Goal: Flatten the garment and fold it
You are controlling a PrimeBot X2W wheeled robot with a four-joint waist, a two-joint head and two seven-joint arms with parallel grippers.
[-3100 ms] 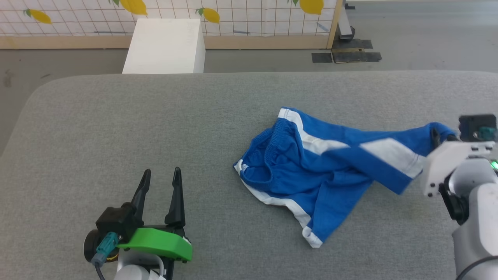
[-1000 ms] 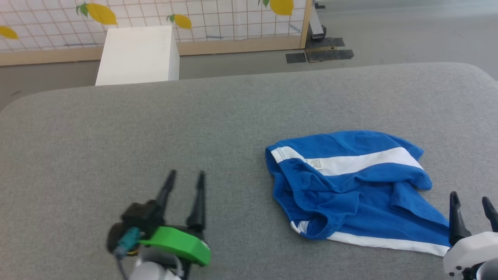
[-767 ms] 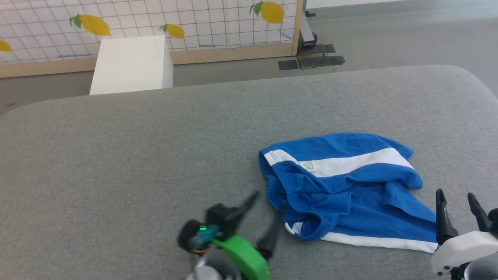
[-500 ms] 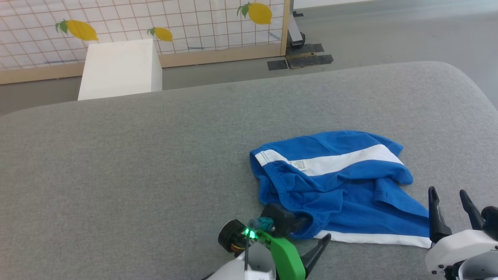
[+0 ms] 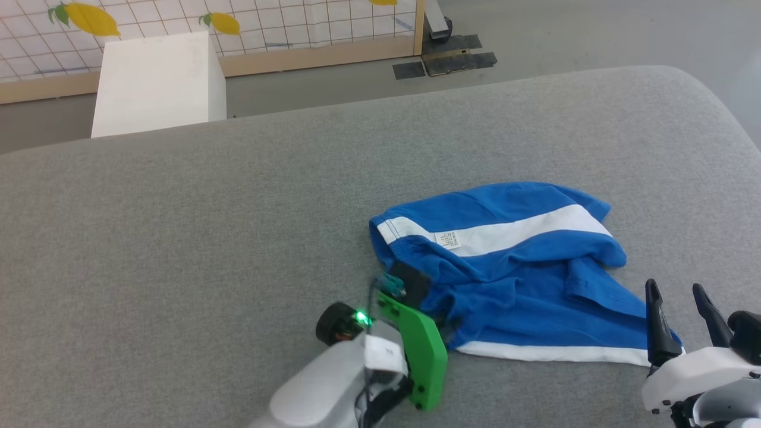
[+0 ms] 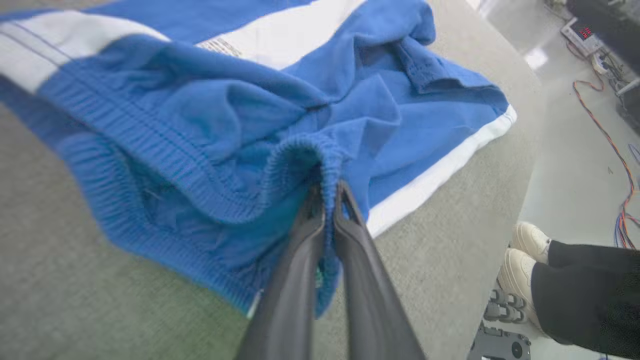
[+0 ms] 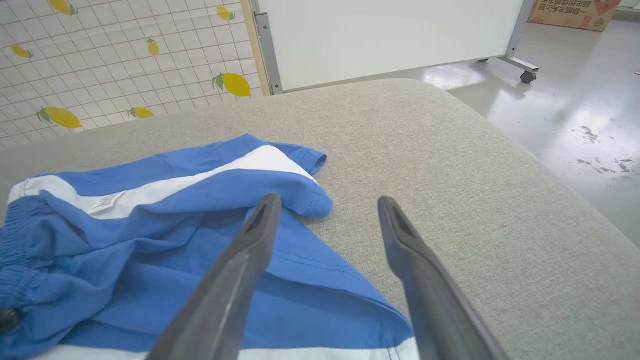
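Swinging in from the bare cloth at lower left, the left gripper (image 6: 327,194) now sits at the near-left edge of the shorts (image 5: 523,267), its two dark fingers pressed together on a raised fold of the gathered waistband (image 6: 300,150). From the head camera, the dark fingertips show as a blur on the cloth just right of the arm's green bracket (image 5: 425,351).

The blue shorts lie crumpled on the right half of the gray padded table (image 5: 178,238), a white stripe (image 5: 523,229) with a small label (image 5: 447,239) running across the far side and a white hem band (image 5: 553,353) along the near edge. The right gripper (image 5: 673,288) is now at the shorts' near-right corner, fingers spread apart and holding nothing; in its wrist view the left finger (image 7: 250,250) crosses over the blue cloth while the other stands over bare table.

Beyond the table's far edge stand a white box (image 5: 154,83) and a tiled panel printed with lemons (image 5: 267,24). Off the table's right end, a person's pale shoes (image 6: 527,245) and dark trouser legs (image 6: 585,282) show on the floor, with colored cables (image 6: 612,150) trailing nearby.
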